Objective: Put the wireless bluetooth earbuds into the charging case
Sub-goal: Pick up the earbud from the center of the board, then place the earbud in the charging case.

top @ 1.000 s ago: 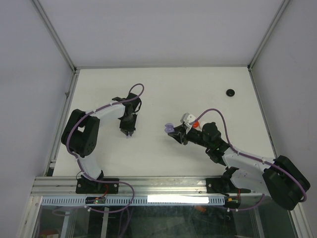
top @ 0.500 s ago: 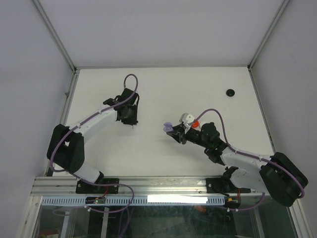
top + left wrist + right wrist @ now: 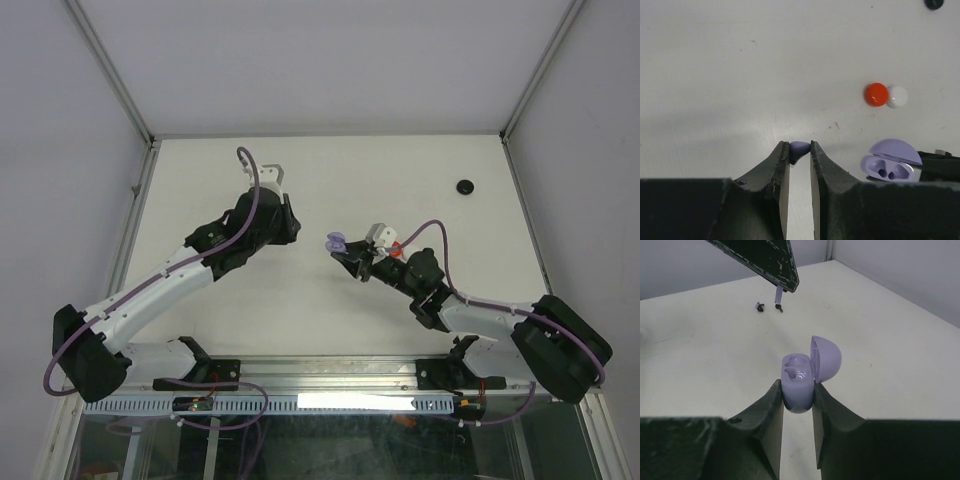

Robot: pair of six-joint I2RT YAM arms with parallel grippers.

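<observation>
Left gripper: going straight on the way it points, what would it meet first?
Probably bare table, though depth is unclear. The left gripper, pinching the lavender earbud, aims wide of the open case and the red button.

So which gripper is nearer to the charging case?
Right. The right gripper has its jaws shut on the charging case; the left gripper holds a lavender earbud off to its left.

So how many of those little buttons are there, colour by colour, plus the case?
Red button: 1
White button: 1
Black button: 1
Lavender button, pinched by the left gripper: 1
Lavender case, open, held by the right gripper: 1
Total: 5
A tiny dark speck far off in the right wrist view is too small to name.
</observation>
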